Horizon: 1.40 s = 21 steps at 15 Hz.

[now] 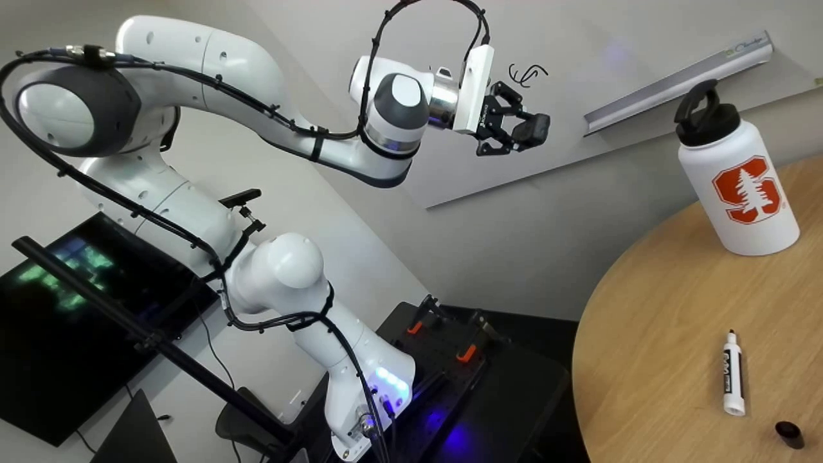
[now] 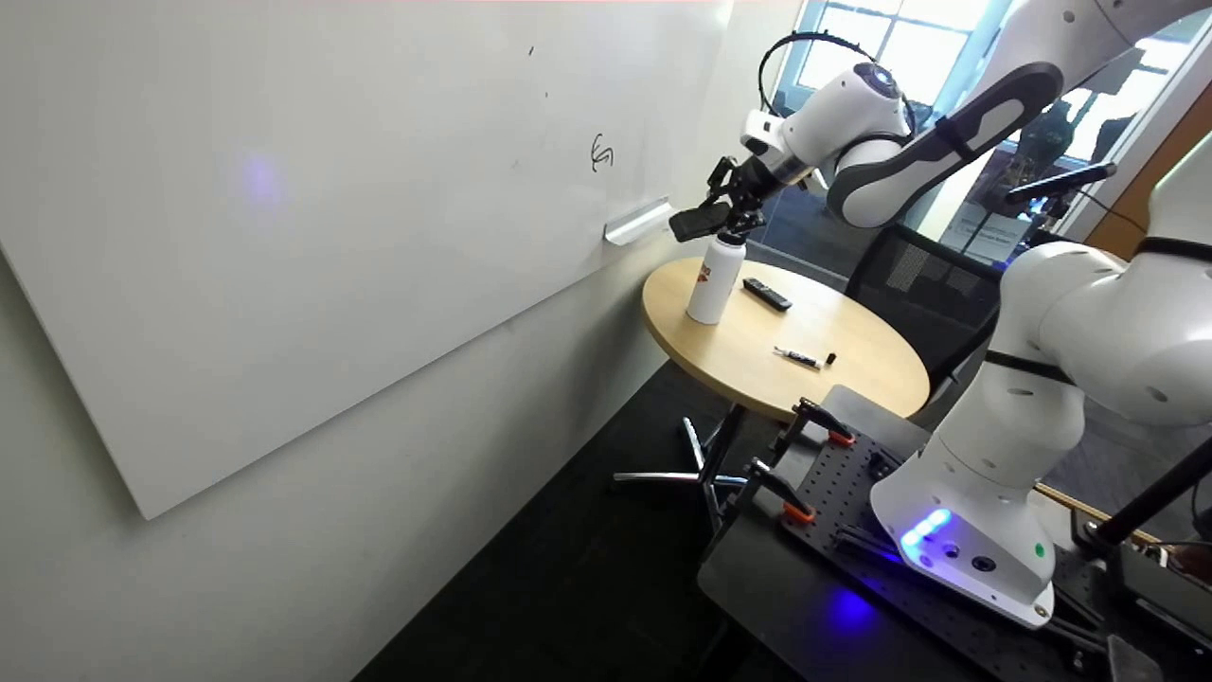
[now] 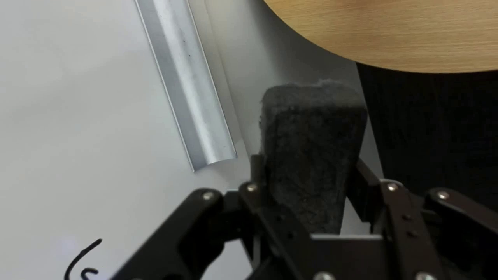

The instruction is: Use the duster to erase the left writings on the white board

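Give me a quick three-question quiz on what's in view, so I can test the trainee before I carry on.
1. What does the gripper hold?
2. True or false: the marker lies uncapped on the table.
3. Which of these stands upright on the table? (a) remote control (b) white bottle (c) marker

Key:
1. The black duster.
2. True; its cap lies apart from it.
3. (b)

Shows black on duster, white on board, red-and-white emblem on white bottle near edge of tan desk.
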Tool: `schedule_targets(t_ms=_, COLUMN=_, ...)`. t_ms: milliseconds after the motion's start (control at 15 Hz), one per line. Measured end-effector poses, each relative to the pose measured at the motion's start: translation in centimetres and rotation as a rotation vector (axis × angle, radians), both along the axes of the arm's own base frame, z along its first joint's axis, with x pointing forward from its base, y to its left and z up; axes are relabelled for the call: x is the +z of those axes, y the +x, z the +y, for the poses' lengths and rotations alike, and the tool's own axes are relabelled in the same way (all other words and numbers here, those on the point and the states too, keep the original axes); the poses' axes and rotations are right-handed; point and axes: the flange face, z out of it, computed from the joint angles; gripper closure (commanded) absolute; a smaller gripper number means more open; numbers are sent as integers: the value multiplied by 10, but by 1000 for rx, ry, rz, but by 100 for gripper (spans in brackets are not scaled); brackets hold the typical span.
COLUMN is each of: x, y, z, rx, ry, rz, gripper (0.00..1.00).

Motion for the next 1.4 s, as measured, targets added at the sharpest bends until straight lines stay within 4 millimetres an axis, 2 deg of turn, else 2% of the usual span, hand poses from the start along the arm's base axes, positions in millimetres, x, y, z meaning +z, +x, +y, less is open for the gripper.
schedule_targets(t_ms=133, x=-18, y=-5, z=-5, rx=-28, ry=-7, rz=46, gripper=72)
schedule_targets(t_ms=267, x=-47, y=-18, z=-10, rx=-62, ry=-9, rz=123, gripper=72)
schedule_targets(t_ms=533, x=-110, y=-69, z=0, rx=-148, ry=73, rz=263, gripper=72)
schedule_targets(t_ms=667, x=-124, y=-78, z=5, rx=-195, ry=120, rz=257, gripper=72)
schedule_targets(t_ms=867, x=-148, y=-92, z=-9, rx=-288, ry=192, rz=216, gripper=72)
schedule_targets(t_ms=933, x=-155, y=-98, z=-16, rx=-312, ry=204, rz=214, gripper=47)
schedule_targets(t_ms=1133, x=-163, y=-102, z=-24, rx=-346, ry=206, rz=229, gripper=47)
schedule_targets(t_ms=1200, x=-163, y=-101, z=-25, rx=-347, ry=206, rz=227, gripper=72)
schedule_targets(t_ms=1400, x=-164, y=-101, z=-24, rx=-345, ry=206, rz=230, gripper=72)
